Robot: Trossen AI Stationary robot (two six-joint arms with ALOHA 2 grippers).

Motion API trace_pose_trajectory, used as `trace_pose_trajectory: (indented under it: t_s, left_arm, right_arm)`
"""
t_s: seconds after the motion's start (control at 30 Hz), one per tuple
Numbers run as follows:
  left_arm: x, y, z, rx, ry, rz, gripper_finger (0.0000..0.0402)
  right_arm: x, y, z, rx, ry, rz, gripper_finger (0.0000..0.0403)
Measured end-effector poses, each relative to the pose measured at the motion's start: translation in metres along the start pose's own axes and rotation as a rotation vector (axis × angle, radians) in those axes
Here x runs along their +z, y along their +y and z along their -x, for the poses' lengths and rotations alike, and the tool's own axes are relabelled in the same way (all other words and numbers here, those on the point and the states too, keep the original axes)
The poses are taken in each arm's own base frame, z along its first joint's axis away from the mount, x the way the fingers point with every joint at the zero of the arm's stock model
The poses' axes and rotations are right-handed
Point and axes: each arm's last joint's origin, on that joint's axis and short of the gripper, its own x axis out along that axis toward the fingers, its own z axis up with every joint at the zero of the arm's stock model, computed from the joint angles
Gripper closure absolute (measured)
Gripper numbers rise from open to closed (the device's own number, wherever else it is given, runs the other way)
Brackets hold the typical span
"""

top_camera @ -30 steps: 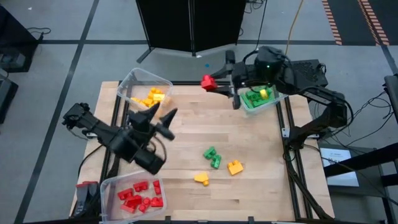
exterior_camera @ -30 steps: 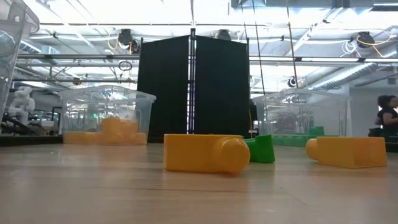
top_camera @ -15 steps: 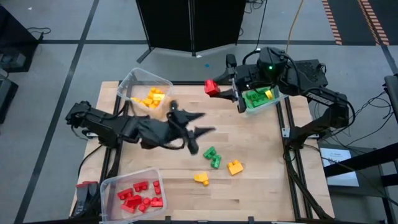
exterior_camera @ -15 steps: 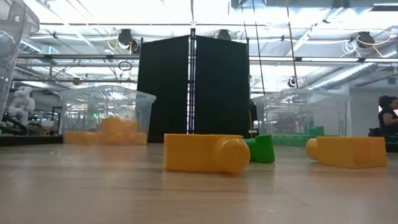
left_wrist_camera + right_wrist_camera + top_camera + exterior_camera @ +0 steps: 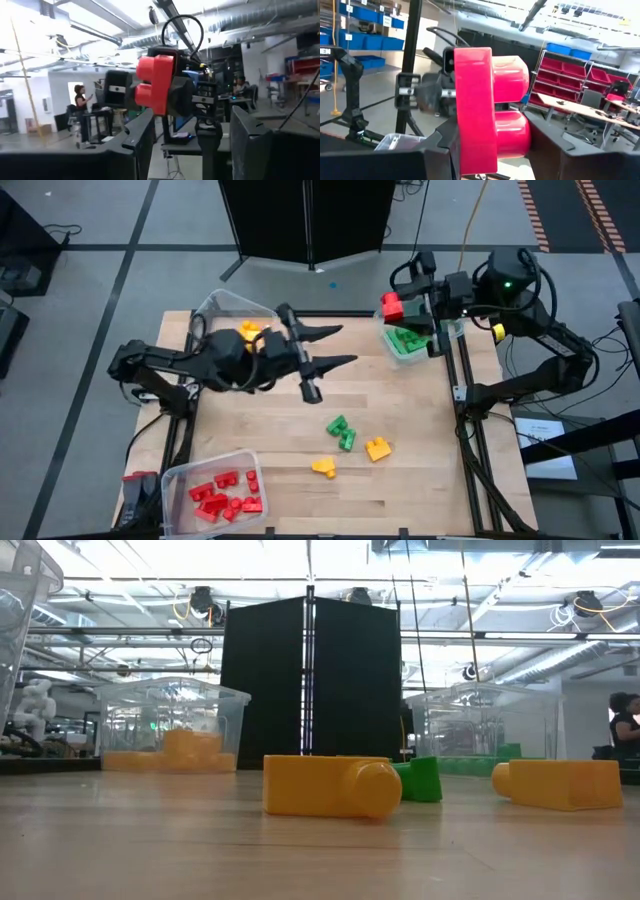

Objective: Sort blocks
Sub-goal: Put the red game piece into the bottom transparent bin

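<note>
Red block (image 5: 392, 306) held aloft at far right corner of table, just beside rim of green bin (image 5: 404, 352); clamped betw. fingers of right gripper (image 5: 398, 310), studs facing sideways, seen close in right wrist view (image 5: 487, 115) and from opposite side in left wrist view (image 5: 156, 84). Held off the wood and level, presumably for a handover toward the left side, since red bin (image 5: 175, 480) sits at near left corner, well apart from right arm's position; judgement only. Other blocks: yellows in yellow bin (image 5: 222, 308) at far left, greens in green bin, reds in red bin. Unsorted on table (image 5: 400, 410): green pair (image 5: 341, 431), yellow block (image 5: 378, 448), second yellow block (image 5: 324, 467), all near centre-right, close to each other, nothing touching a gripper. Low view shows same yellows (image 5: 330, 786) lying flat on wood. Left gripper (image 5: 335, 346) raised above far-centre of table, pointing at right gripper across a gap, fingers parted, empty; aimed straight at red block per its wrist view. Right gripper partly closed, grasping red block firmly across its studs and flat base. Sorting well along, few pieces left.
</note>
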Motion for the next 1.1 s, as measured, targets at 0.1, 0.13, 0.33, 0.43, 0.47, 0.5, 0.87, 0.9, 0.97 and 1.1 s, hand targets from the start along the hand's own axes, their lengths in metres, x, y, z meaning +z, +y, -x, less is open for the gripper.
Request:
trace_pose_trajectory:
  t_s: [0.1,0.13,0.33,0.43,0.47,0.5,0.87,0.9,0.97,1.1]
  left_arm:
    - [-0.008,0.007,-0.009,0.023,-0.027,0.045,0.0254]
    - [-0.008,0.01,-0.01,0.035,-0.044,0.052,0.0254]
    - [-0.015,0.024,-0.016,0.127,-0.034,0.057,0.0254]
    - [-0.015,0.028,-0.017,0.179,-0.032,0.123,0.0254]
    - [-0.014,0.028,-0.017,0.186,-0.039,0.134,0.0254]
    - [-0.014,0.028,-0.017,0.189,-0.048,0.152,0.0254]
    - [-0.014,0.023,-0.016,0.106,-0.044,0.144,0.0226]
    - [-0.014,0.023,-0.016,0.105,-0.044,0.144,0.0216]
    - [-0.014,0.023,-0.016,0.104,-0.044,0.138,0.0195]
    - [-0.015,0.022,-0.016,0.103,-0.039,0.105,0.015]
  right_arm:
    - [-0.003,-0.001,-0.003,0.001,0.01,-0.008,0.0253]
    - [-0.004,-0.002,-0.006,0.003,0.015,-0.011,0.0253]
    - [-0.014,-0.006,-0.018,0.008,0.049,-0.023,0.0253]
    - [-0.017,-0.007,-0.02,0.009,0.054,-0.016,0.0253]
    - [-0.017,-0.007,-0.021,0.01,0.055,-0.011,0.0253]
    - [-0.017,-0.007,-0.021,0.01,0.056,-0.006,0.0253]
    - [-0.016,-0.007,-0.02,0.01,0.051,0.019,0.0253]
    - [-0.016,-0.007,-0.02,0.01,0.051,0.02,0.0253]
    - [-0.018,-0.008,-0.023,0.011,0.056,0.017,0.0253]
    - [-0.025,-0.01,-0.03,0.015,0.079,0.005,0.0253]
